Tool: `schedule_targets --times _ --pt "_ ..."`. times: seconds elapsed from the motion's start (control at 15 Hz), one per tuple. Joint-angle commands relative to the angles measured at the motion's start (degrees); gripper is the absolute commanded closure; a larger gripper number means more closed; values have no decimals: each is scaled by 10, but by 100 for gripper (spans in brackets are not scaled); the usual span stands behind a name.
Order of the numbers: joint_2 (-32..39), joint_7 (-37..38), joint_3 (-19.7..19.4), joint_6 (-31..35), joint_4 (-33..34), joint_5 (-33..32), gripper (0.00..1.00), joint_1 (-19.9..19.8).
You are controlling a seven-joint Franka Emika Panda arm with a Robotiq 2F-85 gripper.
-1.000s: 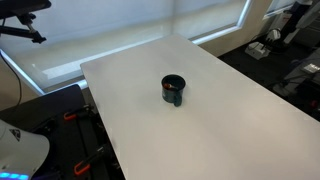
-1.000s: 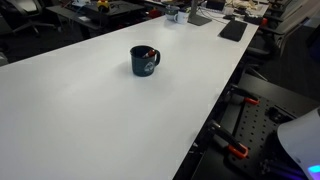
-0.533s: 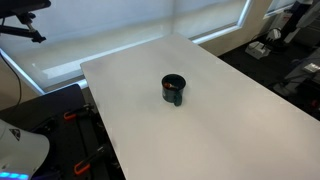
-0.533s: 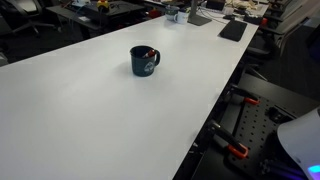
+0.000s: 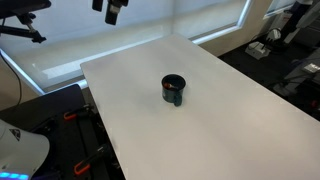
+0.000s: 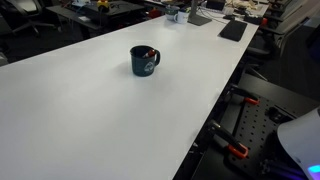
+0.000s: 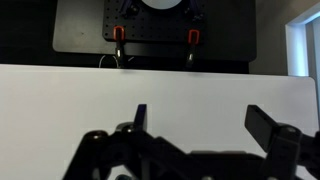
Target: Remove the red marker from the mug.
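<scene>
A: Wrist view first. Shows gripper (image 7: 200,128) with jaws spread wide, nothing between. Looks over white table (image 7: 60,95) toward dark pegboard (image 7: 155,25) carrying two red clamps (image 7: 118,35). Only a sliver of the mug at the bottom edge of that view.

B: Confirmed. Grips nothing, touches nothing. Next out: mug (image 6: 144,61), upright near mid-table in both exterior views. Alone on that part of the surface.

A: And red marker (image 6: 150,51)?

B: Inside the mug, leaning at the rim, with just a red tip poking above it. Too small to read more. Not lifted, not tipped out.

A: Farther back in an exterior view, gripper (image 5: 113,8) at the top edge of frame, high up toward the table's far edge, well apart from mug (image 5: 174,90).

B: So, judging from this: nothing of the task done yet. Left to do: travel over the mug, line up on the red tip, come down, pinch, draw straight up, set aside.

A: Logging as approach stage, no contact made.
</scene>
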Motion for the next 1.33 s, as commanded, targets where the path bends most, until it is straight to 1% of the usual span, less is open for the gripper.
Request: schedule_targets --times 0.0,0.27,0.73,0.8,1.27 --pt "12 3 7 -1 4 0 0 -5" --pt "33 11 8 0 14 1 0 -5" --pt "78 17 -8 0 32 2 0 -25" --pt "59 10 -2 -1 15 0 0 -20" --pt "66 9 -3 -1 16 0 0 -23"
